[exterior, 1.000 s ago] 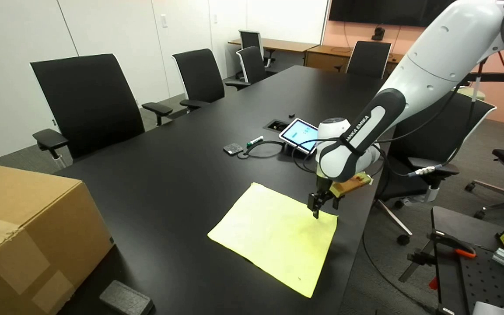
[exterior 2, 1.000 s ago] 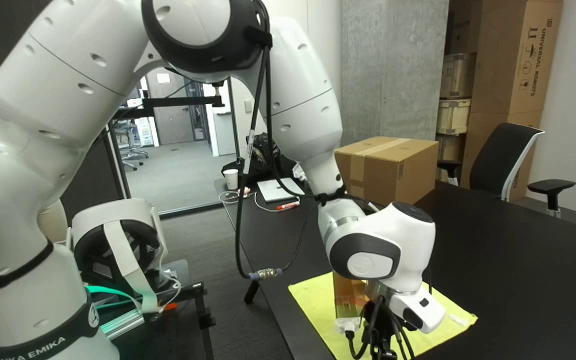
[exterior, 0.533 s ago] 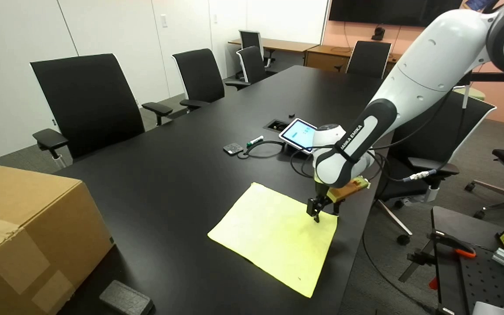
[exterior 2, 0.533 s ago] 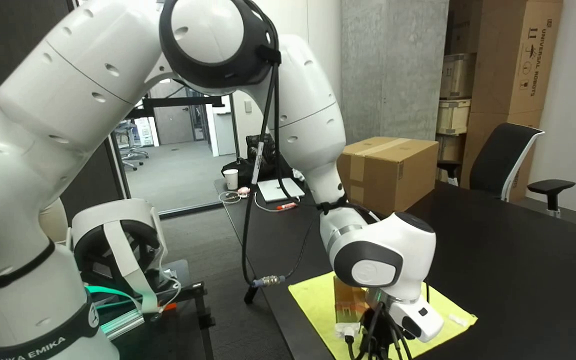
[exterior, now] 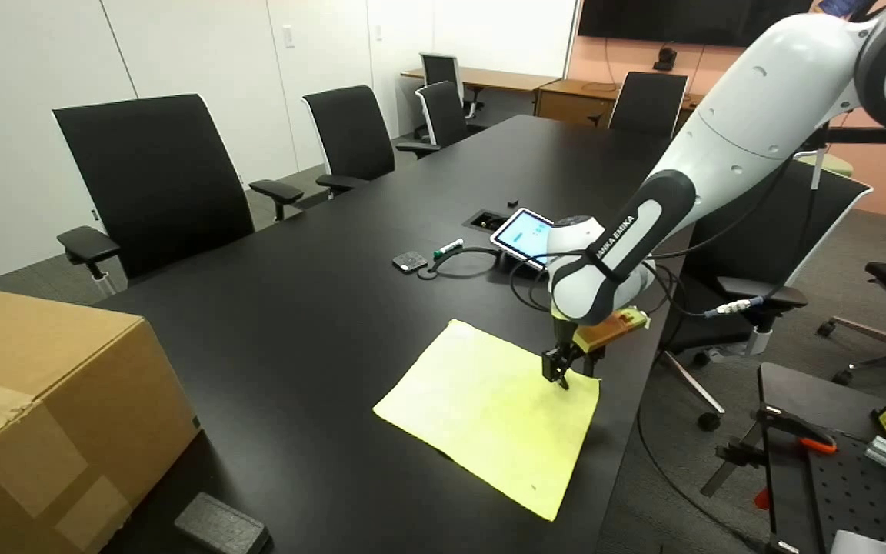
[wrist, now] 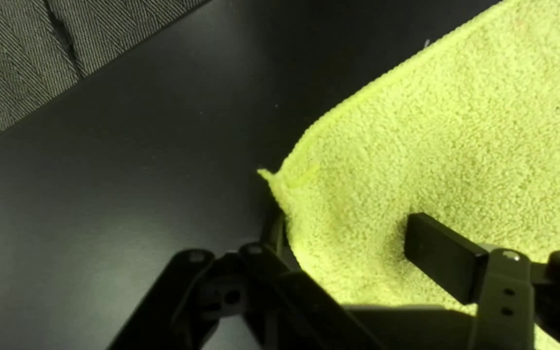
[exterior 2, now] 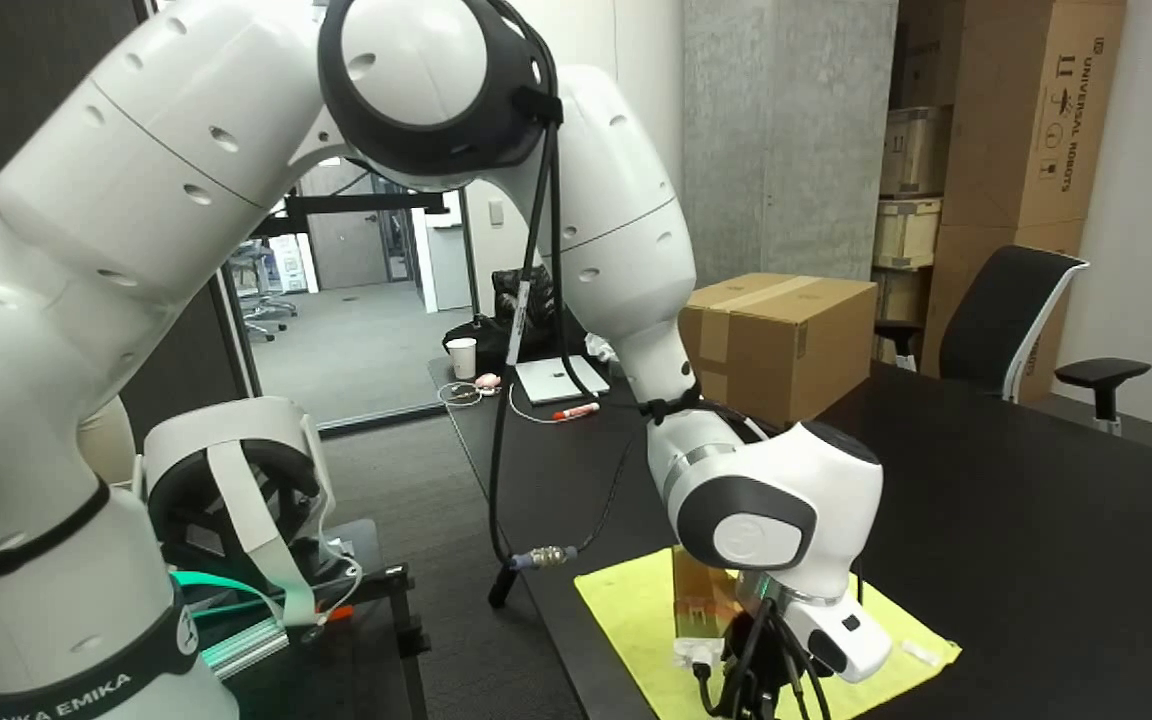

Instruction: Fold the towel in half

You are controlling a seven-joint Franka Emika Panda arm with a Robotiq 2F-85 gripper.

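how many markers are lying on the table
2: a green marker near the tablet and a red marker by the laptop, each in an exterior view; the arm may hide others.

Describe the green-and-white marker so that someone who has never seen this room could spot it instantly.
In an exterior view, follow the long black table to the lit tablet. The marker lies between that and a small dark square object. It alone is slim and part green.

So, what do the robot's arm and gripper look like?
The arm is glossy white and rounded, with dark grey joint covers and a dark band with white lettering ending in EMIKA. Black cables run along it, with a silver connector. The gripper is black with shiny bolts.
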